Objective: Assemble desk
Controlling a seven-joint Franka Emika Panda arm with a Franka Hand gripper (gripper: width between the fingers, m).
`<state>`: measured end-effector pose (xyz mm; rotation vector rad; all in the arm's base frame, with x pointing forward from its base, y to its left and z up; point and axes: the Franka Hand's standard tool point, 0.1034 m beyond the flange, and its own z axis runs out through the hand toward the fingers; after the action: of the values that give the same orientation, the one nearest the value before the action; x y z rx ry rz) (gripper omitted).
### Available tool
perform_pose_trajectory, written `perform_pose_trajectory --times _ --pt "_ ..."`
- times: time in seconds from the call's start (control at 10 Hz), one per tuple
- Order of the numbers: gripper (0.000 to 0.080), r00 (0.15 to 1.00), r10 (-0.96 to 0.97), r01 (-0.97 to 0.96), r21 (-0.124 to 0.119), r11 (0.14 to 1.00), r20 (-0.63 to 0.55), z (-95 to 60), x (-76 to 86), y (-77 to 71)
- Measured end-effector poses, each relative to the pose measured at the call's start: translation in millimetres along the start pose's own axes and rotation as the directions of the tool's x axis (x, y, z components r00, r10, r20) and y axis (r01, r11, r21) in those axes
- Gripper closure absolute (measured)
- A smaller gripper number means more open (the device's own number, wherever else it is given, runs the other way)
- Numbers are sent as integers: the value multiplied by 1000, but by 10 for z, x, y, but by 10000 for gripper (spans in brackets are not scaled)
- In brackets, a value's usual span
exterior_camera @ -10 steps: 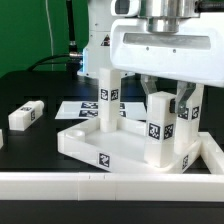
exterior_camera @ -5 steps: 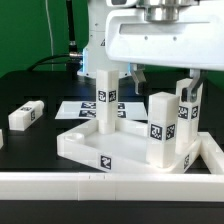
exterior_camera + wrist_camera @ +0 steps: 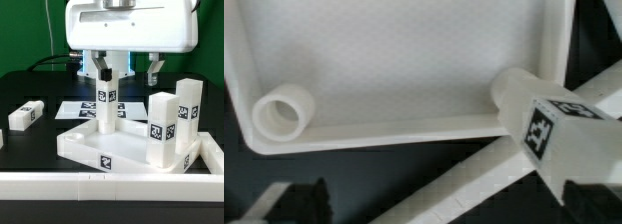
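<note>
I see the gripper [image 3: 126, 72] spread, holding nothing. Below it sits the slab [image 3: 95, 146] with three legs [image 3: 160, 128] upright.

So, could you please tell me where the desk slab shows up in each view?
Exterior view: the desk slab lies low in the middle, three legs standing on it.
Wrist view: the desk slab's inside fills most of the upper half.
Shared landmark: its raised rim.
</note>
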<state>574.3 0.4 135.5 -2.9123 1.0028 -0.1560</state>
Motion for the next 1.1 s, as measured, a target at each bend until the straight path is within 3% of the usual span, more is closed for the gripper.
perform_pose_trajectory --times 0.3,0.4,0.5,0.6,0.8,1.1 --pt "151 1000 -10 10 4 1000 -4 4 6 16" --pt "151 995 -83 85 37 996 -50 12 35 216" --pt "151 990 -126 128 27 991 -60 69 -40 610" --pt "151 987 -153 154 11 988 -53 115 -34 879" --pt "151 973 -218 217 -21 976 -71 166 124 1291" --pt "151 977 -204 204 -18 979 -66 176 96 1237"
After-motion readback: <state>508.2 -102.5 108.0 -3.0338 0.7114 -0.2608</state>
